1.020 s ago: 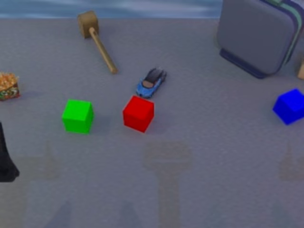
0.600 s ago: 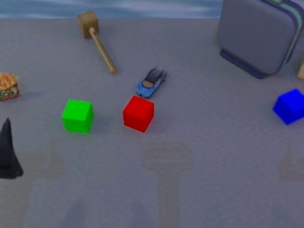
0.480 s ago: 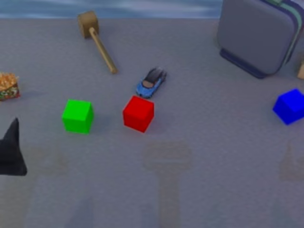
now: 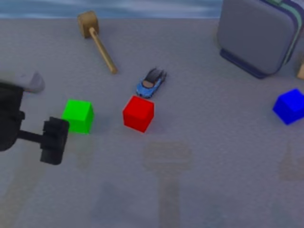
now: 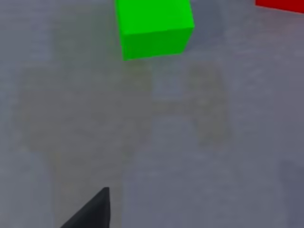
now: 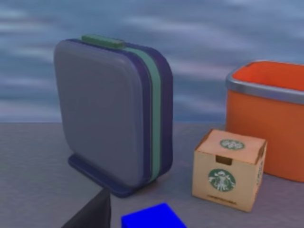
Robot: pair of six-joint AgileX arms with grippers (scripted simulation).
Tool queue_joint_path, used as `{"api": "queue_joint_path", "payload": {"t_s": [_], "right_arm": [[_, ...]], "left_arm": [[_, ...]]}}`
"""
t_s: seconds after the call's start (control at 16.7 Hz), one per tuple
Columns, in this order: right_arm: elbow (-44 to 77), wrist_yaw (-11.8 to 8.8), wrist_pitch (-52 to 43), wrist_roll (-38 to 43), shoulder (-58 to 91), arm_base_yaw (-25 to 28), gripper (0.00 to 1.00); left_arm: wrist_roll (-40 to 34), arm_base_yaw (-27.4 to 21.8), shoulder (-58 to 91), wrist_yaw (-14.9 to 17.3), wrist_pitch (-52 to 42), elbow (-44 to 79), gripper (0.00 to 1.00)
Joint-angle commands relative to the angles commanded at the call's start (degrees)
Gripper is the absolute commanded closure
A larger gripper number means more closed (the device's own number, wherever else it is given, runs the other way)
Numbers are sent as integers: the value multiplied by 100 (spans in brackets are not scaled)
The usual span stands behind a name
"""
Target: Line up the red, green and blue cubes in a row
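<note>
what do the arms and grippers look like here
Only the left arm shows in the top view: matte black, a rounded bulky body with a pale grey cap, and a thin black rod ending in the blocky, dark left gripper. Each wrist view shows only one pointed black fingertip. No cables or markings are visible.

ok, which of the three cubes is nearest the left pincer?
The bright green cube, right beside the left pincer. The red cube sits mid-table; the blue cube is far right.
</note>
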Motion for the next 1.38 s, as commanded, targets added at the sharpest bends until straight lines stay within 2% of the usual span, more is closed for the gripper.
{"api": "queue_joint_path", "payload": {"t_s": [0.3, 0.6, 0.84, 1.02, 1.38], "right_arm": [[0, 0, 0, 0, 0, 0, 0], [0, 0, 0, 0, 0, 0, 0], [0, 0, 0, 0, 0, 0, 0], [0, 0, 0, 0, 0, 0, 0], [0, 0, 0, 0, 0, 0, 0]], "left_arm": [[-88, -653, 3138, 85, -2003, 2350, 0], [-231, -1137, 5706, -52, -3307, 4913, 0], [-360, -1369, 7052, -294, -3698, 6784, 0], [-439, -1461, 7596, -473, -3728, 7707, 0], [-479, -1496, 7803, -572, -3682, 8105, 0]]}}
